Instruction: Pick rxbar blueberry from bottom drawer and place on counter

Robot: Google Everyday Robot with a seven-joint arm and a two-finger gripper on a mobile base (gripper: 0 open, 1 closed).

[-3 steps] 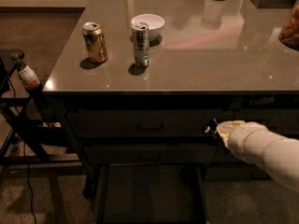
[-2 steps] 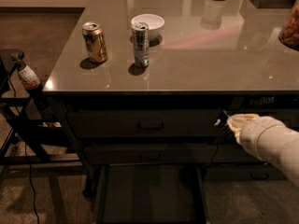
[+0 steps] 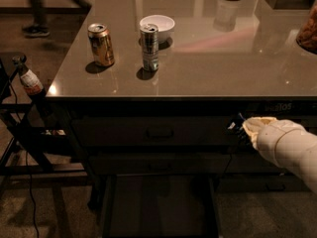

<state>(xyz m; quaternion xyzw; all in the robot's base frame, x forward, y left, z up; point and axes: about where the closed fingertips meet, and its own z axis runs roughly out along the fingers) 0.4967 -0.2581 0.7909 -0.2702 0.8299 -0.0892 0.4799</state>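
Some lettering is visible; the gripper hangs before drawer fronts.

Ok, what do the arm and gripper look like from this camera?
The arm is a thick, rounded, cream-white segment with a smooth covering, coming in from the right edge. The gripper at its tip is small and cream-white, in front of the dark drawer fronts. No markings are visible.

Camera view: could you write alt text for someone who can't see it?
The robot's end effector hovers at the right, level with the upper drawer fronts beneath a counter. The bottom drawer stands pulled open, its inside dark. On the counter stand a gold can, a slim silver can and a white bowl.
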